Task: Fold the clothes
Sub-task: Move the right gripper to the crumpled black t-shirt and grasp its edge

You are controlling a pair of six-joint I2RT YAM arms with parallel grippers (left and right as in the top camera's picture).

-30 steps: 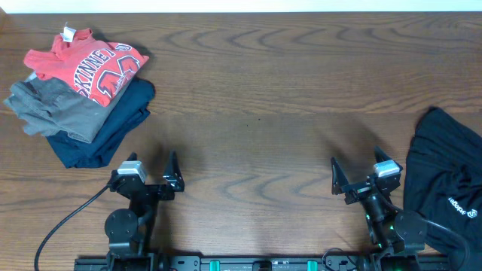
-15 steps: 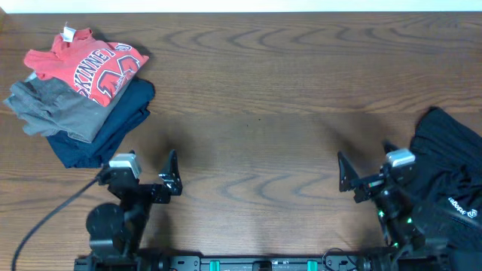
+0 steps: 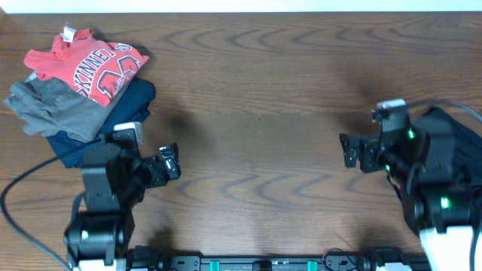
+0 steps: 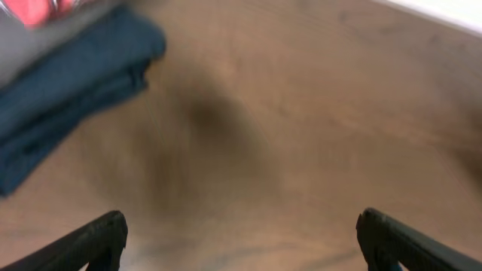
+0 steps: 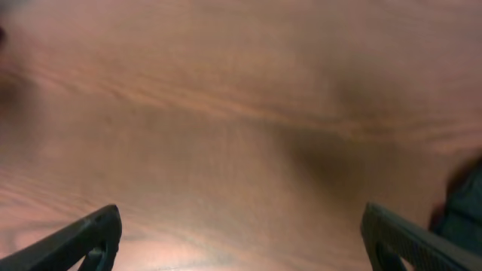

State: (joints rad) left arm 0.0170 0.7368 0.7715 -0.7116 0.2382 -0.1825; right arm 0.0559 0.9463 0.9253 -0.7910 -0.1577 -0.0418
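Note:
The black garment (image 3: pixel 467 150) lies crumpled at the table's right edge, partly hidden under my right arm. A sliver of it shows at the right edge of the right wrist view (image 5: pixel 463 203). Its logo print is hidden. My right gripper (image 3: pixel 358 150) is open and empty, raised over bare wood just left of the garment; its fingers (image 5: pixel 245 245) are spread wide. My left gripper (image 3: pixel 162 165) is open and empty over bare wood on the left side, far from the garment; its fingers (image 4: pixel 241 245) are also spread wide.
A pile of folded clothes sits at the back left: a red shirt with white lettering (image 3: pixel 86 64), a grey garment (image 3: pixel 53 105) and a navy garment (image 3: pixel 128 105). The navy garment also shows in the left wrist view (image 4: pixel 68 68). The wooden table (image 3: pixel 256 90) stretches between the arms.
Both arms have lifted from near the front edge and swung toward the back. The left moved toward the pile; the right now covers part of the black garment. Both grippers stay open.

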